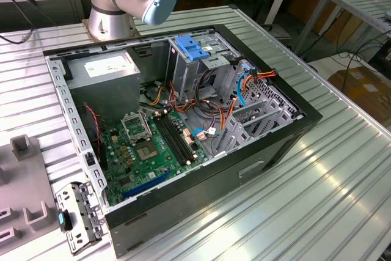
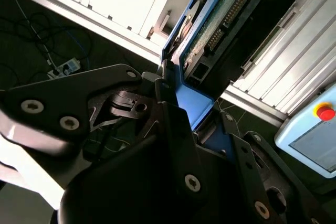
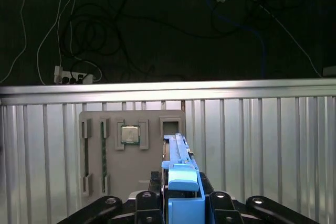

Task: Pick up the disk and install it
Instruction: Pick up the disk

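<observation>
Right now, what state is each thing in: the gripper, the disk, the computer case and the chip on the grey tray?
gripper: shut on the disk.
disk: held on edge in the gripper, over the grey tray.
computer case: lying on its side, open, side panel off.
processor chip: seated in its pocket on the grey tray.

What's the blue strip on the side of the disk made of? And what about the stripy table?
The blue strip on the disk looks like plastic: one solid colour, smooth, with a soft dull sheen. The disk's underside shows a green circuit board with rows of metal contacts. The table looks like bare metal, probably aluminium: it is silvery and ribbed, and its ridges catch bright light.
</observation>
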`<state>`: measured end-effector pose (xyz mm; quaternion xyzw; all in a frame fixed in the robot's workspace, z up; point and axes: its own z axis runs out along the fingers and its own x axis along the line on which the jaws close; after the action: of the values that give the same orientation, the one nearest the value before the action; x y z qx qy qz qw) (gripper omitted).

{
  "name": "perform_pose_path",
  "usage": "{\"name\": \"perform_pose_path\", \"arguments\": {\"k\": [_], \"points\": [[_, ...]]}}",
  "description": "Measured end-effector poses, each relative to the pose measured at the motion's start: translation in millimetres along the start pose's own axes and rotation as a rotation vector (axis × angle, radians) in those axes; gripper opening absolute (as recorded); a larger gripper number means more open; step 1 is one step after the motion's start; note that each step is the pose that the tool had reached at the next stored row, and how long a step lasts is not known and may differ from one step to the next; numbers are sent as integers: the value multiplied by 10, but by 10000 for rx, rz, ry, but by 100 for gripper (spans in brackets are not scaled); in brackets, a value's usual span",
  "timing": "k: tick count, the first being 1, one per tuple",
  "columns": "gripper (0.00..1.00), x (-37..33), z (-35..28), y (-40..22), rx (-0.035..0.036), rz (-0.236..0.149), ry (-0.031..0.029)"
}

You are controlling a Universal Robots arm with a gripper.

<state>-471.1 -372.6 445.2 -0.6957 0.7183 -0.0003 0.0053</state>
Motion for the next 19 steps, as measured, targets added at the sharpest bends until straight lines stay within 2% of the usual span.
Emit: {"name": "perform_pose_path", "arguments": {"k": [3,11,19], "points": [[37,0,-44,0,0,0,0],[37,-1,-111,-1,-1,0,0],[37,-2,-241,-3,0,0,0]]}}
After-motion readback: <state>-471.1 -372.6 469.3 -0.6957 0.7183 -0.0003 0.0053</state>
